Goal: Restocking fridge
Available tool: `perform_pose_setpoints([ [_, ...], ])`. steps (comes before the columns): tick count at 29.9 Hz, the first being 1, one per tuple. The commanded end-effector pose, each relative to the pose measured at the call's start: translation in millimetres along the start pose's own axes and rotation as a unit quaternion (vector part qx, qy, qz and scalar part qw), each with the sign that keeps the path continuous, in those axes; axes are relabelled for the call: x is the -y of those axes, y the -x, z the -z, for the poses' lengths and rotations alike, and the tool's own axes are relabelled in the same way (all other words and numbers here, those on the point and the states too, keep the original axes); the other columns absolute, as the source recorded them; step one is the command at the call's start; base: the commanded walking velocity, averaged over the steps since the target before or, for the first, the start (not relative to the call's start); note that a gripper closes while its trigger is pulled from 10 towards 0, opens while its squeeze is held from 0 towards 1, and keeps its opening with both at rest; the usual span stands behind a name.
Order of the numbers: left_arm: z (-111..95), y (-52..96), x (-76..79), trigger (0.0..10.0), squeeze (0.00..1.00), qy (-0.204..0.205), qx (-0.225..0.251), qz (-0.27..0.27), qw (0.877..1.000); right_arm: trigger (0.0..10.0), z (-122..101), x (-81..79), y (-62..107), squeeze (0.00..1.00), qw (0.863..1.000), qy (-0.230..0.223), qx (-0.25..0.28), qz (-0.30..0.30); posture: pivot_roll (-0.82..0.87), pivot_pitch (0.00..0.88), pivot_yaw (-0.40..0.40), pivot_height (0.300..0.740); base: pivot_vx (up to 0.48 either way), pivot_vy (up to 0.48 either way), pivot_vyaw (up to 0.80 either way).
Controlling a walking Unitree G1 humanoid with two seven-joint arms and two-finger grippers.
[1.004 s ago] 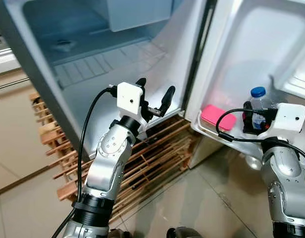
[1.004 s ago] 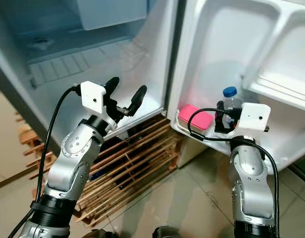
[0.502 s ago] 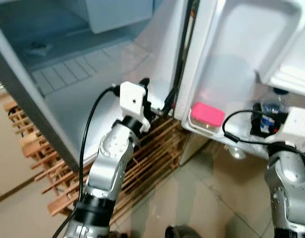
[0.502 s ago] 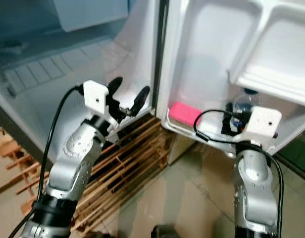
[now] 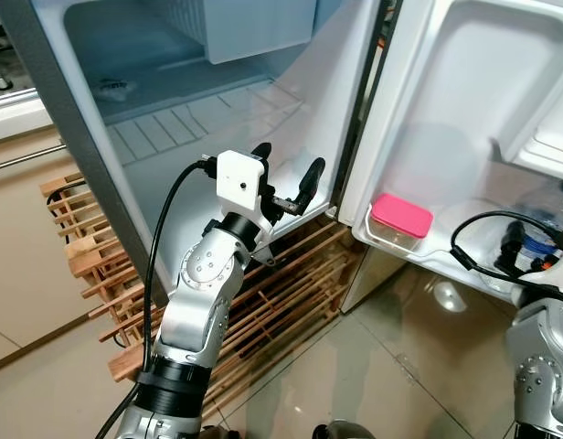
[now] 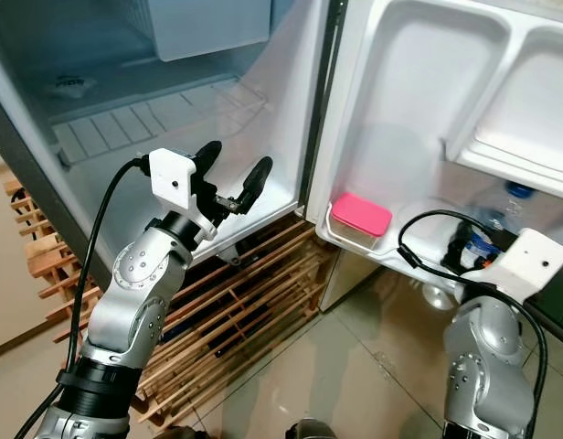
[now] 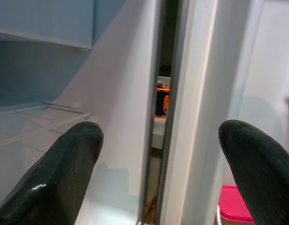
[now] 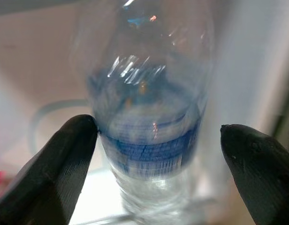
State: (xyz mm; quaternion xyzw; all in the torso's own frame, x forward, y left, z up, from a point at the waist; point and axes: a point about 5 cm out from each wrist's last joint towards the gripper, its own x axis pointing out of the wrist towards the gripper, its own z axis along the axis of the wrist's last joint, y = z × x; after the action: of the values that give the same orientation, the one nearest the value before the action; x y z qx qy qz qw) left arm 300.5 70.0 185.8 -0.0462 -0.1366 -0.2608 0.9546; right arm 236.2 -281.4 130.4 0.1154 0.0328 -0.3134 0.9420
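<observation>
Jaws of right gripper (image 8: 154,140) spread wide around clear water bottle (image 8: 149,112) with blue label band, upright in fridge door shelf (image 6: 419,265) beside pink-lidded container (image 6: 360,214). One finger (image 8: 64,159) touching bottle. Jaws of left gripper (image 5: 286,178) parted, empty, before fridge compartment.

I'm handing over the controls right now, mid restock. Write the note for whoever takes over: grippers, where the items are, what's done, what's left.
Left gripper: open, holding nothing, raised before the fridge's lower front edge near the door hinge.
Right gripper: open, fingers either side of the water bottle in the door's bottom shelf, one finger at its side, not clamped.
Pink-lidded container sits in the same door shelf, toward the hinge.
Done: bottle and container are in the door.
Left: draw the right gripper back without tipping the bottle, then close the door.
</observation>
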Motion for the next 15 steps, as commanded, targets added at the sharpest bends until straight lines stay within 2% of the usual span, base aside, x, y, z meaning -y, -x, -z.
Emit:
perform_pose_setpoints([
  [1, -4.4, -1.7, 3.5, 10.0, 0.0, 0.0, 0.01, 0.009, 1.0, 10.0, 0.0, 9.4, -0.2, 0.0, 1.0, 0.003, -0.008, 0.02, -0.19, 0.019, -0.021, 0.728, 0.0, 0.0, 0.0],
  [8, -3.6, -2.6, 4.1, 10.0, 0.0, 0.002, 0.008, 0.009, 1.0, 10.0, -4.4, 2.7, 11.4, 0.0, 0.995, 0.094, 0.008, -0.019, -0.2, 0.019, -0.021, 0.728, 0.0, 0.0, 0.0],
  [10, -2.9, -2.8, 3.7, 10.0, 0.0, 0.003, 0.007, 0.006, 1.0, 10.0, -8.6, -1.5, 16.3, 0.0, 0.991, 0.127, 0.029, -0.04, -0.2, 0.019, -0.021, 0.728, 0.0, 0.0, 0.0],
  [15, -0.7, -2.2, 1.1, 10.0, 0.0, 0.008, 0.002, -0.006, 1.0, 10.0, -16.5, -10.1, 28.1, 0.0, 0.982, 0.162, 0.061, -0.072, -0.2, 0.022, -0.03, 0.728, 0.0, 0.0, 0.0],
])
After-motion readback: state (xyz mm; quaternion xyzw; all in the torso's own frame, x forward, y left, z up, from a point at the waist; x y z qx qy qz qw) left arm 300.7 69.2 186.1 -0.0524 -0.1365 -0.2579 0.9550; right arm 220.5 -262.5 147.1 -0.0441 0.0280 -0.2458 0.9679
